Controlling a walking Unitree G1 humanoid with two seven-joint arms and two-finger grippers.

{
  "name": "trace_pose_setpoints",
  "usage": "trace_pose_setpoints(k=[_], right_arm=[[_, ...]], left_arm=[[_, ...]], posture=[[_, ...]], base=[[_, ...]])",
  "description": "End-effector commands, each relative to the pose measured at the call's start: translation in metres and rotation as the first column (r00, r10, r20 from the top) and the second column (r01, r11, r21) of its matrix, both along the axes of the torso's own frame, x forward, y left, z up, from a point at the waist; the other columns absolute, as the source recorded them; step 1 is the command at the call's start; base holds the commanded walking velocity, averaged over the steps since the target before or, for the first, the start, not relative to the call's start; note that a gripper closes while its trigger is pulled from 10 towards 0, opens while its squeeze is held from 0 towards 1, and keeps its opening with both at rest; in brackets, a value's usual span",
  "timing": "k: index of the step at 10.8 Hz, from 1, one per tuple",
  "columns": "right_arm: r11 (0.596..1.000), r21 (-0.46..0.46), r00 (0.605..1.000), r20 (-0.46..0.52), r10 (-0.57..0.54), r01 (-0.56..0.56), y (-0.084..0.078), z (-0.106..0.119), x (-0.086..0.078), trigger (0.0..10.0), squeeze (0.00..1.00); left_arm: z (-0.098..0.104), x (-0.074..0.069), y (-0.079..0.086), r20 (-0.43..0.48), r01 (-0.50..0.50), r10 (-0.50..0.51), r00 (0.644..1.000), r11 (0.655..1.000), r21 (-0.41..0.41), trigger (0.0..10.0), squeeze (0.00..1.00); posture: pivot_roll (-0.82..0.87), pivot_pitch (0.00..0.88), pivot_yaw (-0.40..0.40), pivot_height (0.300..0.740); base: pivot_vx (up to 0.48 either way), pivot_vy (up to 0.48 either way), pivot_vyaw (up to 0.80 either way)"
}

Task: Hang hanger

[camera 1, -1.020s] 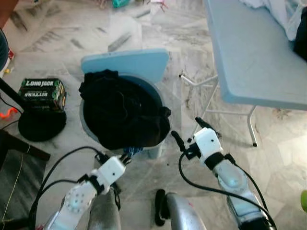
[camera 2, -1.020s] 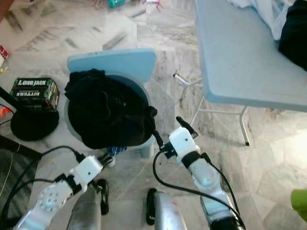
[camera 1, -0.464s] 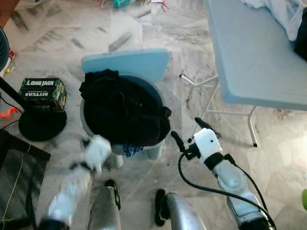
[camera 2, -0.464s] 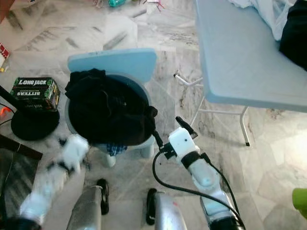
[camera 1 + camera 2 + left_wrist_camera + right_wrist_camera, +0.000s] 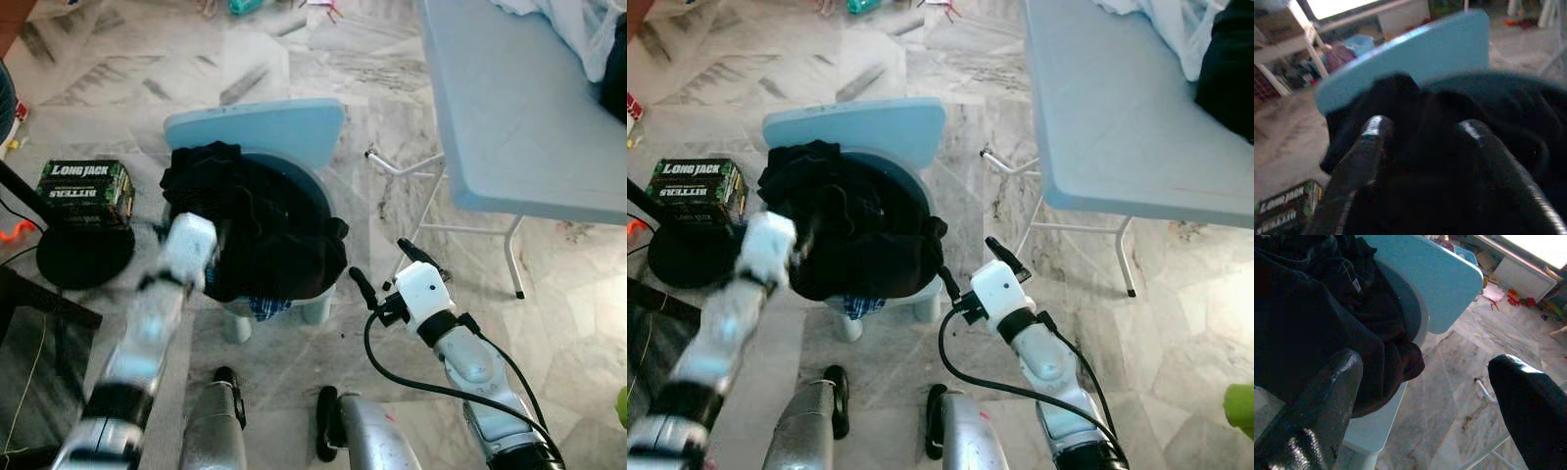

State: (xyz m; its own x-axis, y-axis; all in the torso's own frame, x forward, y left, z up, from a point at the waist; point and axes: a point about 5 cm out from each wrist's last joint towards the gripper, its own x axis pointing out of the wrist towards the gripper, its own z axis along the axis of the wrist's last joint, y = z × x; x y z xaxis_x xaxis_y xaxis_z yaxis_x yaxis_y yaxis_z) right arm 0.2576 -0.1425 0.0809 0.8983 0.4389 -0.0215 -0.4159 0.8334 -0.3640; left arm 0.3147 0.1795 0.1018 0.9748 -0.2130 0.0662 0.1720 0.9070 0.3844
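A heap of black clothing (image 5: 257, 233) lies in a round tub on a small light-blue chair (image 5: 257, 125); a bit of blue checked cloth (image 5: 261, 307) hangs out under it. My left gripper (image 5: 1420, 132) is raised at the left side of the heap. Its fingers (image 5: 1371, 134) stand open right over the black cloth. My right gripper (image 5: 384, 266) is open and holds nothing, hovering off the chair's right front, clear of the cloth. Its wrist view looks past its fingertips (image 5: 1327, 396) at the heap (image 5: 1312, 318) and the chair back (image 5: 1430, 279).
A grey-blue folding table (image 5: 519, 108) with white cloth (image 5: 568, 24) on it stands at the right, its white legs (image 5: 431, 211) close to the chair. A green box (image 5: 86, 186) and a black round stand base (image 5: 83, 257) lie on the marble floor at the left.
My left arm has swung up from low in front of the chair to the left side of the black heap. The right arm has stayed put.
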Motion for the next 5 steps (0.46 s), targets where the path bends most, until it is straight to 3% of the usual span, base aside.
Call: trace_pose_setpoints(k=[1, 2, 3, 5], right_arm=[[1.0, -0.017, 1.0, -0.015, 0.004, -0.004, -0.003, -0.004, -0.003, 10.0, 0.0], [1.0, -0.018, 1.0, -0.014, 0.006, -0.006, -0.003, -0.003, -0.002, 10.0, 0.0], [1.0, -0.019, 1.0, -0.011, 0.007, -0.007, -0.002, -0.003, 0.0, 10.0, 0.0], [1.0, -0.019, 1.0, -0.011, 0.006, -0.006, -0.002, -0.003, -0.001, 10.0, 0.0]], left_arm=[[-0.009, -0.003, -0.006, -0.037, 0.015, -0.015, 0.999, 1.0, 0.004, 10.0, 1.0], [-0.016, -0.002, -0.013, -0.084, 0.049, -0.047, 0.995, 0.999, 0.024, 10.0, 0.88], [-0.028, -0.01, -0.027, -0.148, 0.179, -0.163, 0.975, 0.979, 0.096, 10.0, 0.0], [-0.043, -0.026, -0.036, -0.202, 0.249, -0.222, 0.954, 0.961, 0.123, 10.0, 0.0]], posture=[[-0.02, 0.236, -0.105, 0.74], [-0.02, 0.236, -0.105, 0.74], [-0.02, 0.229, -0.104, 0.74], [-0.01, 0.228, -0.1, 0.74]], base=[[0.0, 0.0, 0.0], [0.0, 0.0, 0.0], [0.0, 0.0, 0.0], [0.0, 0.0, 0.0]])
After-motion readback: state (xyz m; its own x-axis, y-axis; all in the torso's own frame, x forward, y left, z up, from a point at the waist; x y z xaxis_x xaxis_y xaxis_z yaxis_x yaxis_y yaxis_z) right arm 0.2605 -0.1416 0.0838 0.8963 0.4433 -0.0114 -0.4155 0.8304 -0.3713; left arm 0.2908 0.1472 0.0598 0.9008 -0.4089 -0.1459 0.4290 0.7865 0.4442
